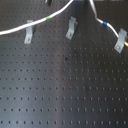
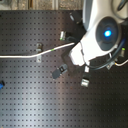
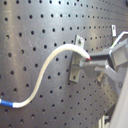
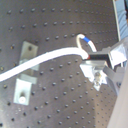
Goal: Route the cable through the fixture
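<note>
In the first wrist view the gripper (image 3: 89, 62) has its fingers (image 3: 102, 56) drawn together on the cable (image 3: 47, 67), pinching the white line right at the tips; the second wrist view shows the same pinch, the cable (image 4: 47, 59) entering the fingertips (image 4: 97, 58) from the side. Just beside the tips in the first wrist view stands a small metal clip (image 3: 76, 60) bolted to the black perforated board (image 3: 30, 30), and the cable passes over its upper part on the way to the fingers. Farther from the fingers the cable sags in a loose curve and runs on past a blue band (image 3: 7, 103). In the second wrist view a blue band (image 4: 85, 40) sits on a small loop just beyond the fingertips, and another clip (image 4: 25, 75) lies well away from them under the cable's run. In the second exterior view the white arm (image 2: 97, 37) covers the gripper; the cable (image 2: 25, 56) runs from it toward the second exterior view's left edge. In the first exterior view three clips, one (image 1: 29, 32), a second (image 1: 71, 27) and a third (image 1: 120, 41), stand in a row, with the cable (image 1: 50, 16) draped across the outer two, showing green (image 1: 48, 17), blue (image 1: 104, 23) and yellow (image 1: 126, 43) bands.
</note>
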